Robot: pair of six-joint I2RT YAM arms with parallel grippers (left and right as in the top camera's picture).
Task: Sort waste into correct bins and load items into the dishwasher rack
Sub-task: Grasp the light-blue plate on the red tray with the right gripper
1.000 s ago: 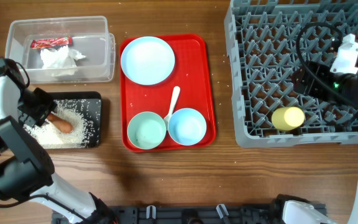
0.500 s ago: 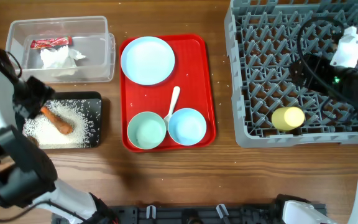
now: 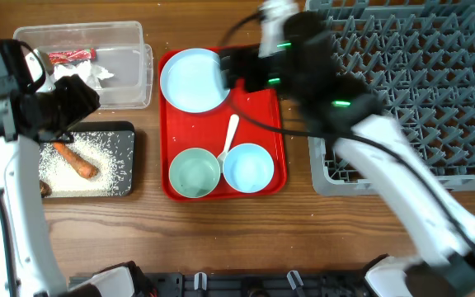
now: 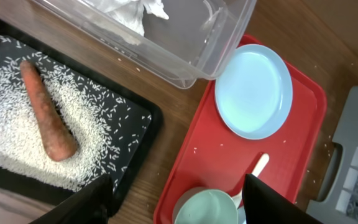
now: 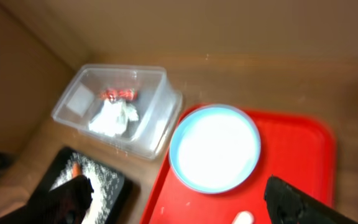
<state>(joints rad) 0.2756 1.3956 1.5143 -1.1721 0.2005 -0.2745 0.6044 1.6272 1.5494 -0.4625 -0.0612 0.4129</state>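
Observation:
My left gripper [image 3: 72, 97] [image 4: 176, 202] hangs open and empty above the gap between the clear tub [image 3: 126, 70] and the black tray [image 3: 115, 169]. An orange carrot [image 4: 45, 118] lies on white rice [image 4: 17, 146] in the black tray. The tub holds a red wrapper [image 3: 72, 56] and crumpled tissue [image 3: 101, 73]. My right gripper [image 3: 225, 70] [image 5: 185, 202] is open above the right edge of the pale blue plate [image 3: 190, 78]. A green bowl [image 3: 195, 173], a blue bowl [image 3: 248, 167] and a white spoon [image 3: 230, 134] sit on the red tray [image 3: 264, 107].
The grey rack [image 3: 411, 91] fills the right side, and my right arm reaches across its left edge. Bare wooden table runs along the front. A small brown scrap [image 3: 44, 189] lies in the black tray's front left corner.
The right arm has swung left from over the rack to above the plate. My left gripper has opened, left the carrot on the rice and risen toward the tub.

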